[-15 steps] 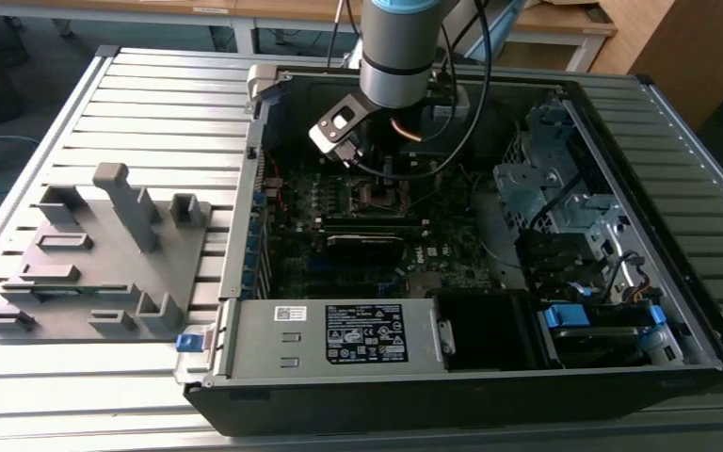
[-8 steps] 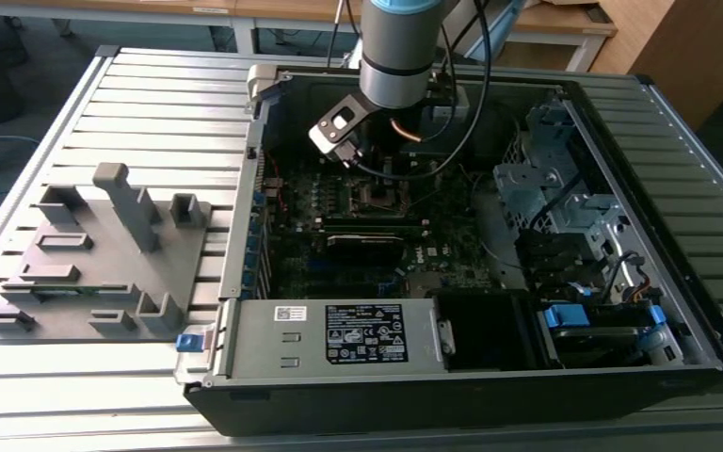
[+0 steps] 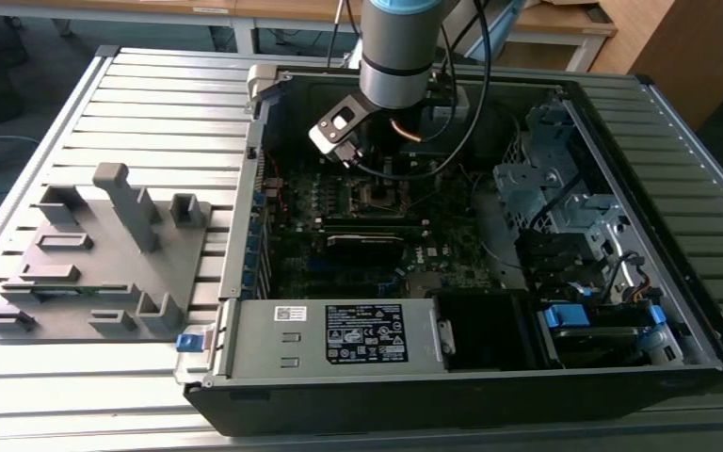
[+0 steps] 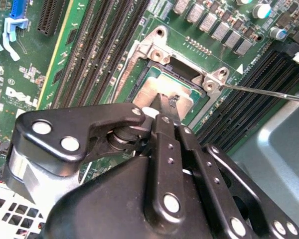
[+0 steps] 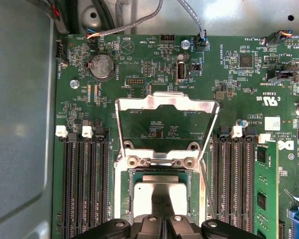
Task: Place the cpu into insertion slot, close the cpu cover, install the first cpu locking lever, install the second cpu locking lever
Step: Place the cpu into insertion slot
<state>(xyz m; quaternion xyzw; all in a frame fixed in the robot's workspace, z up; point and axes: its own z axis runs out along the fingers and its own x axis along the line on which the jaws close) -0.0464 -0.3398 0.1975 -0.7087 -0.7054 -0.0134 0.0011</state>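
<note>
Pincer (image 4: 168, 101) is down inside the case. Its two black fingers (image 4: 162, 129) are drawn together to a slit with nothing seen between them, tips right at the cpu (image 5: 145, 196); whether they press on it, I cannot tell. The cpu lies flat in the insertion slot (image 5: 159, 175), dull silver top up, seated inside the dark rim. Just past it the cpu cover (image 5: 164, 101) stands swung up on its hinge, and green board shows through its square window. It's not closed over the chip. A thin metal lever rod (image 4: 264, 92) runs out from the socket's corner, lifted over the neighbouring memory slots (image 5: 84, 184). Those long black slots flank the socket on both sides. Beyond the raised cover sits a coin battery (image 5: 102, 67) on the motherboard (image 3: 336, 254).

Pull back to the exterior view. The arm (image 3: 399, 56) drops in from twelve o'clock, straight over the middle of the open computer case (image 3: 462, 395). The power supply (image 3: 324, 334) fills the case's six o'clock edge. Blue-tabbed drive bays (image 3: 582, 315) sit at about four o'clock. At nine o'clock of the case, just beside it on the slatted worktop (image 3: 148, 104), rests a grey fixture tray (image 3: 86, 273) with upright posts.
</note>
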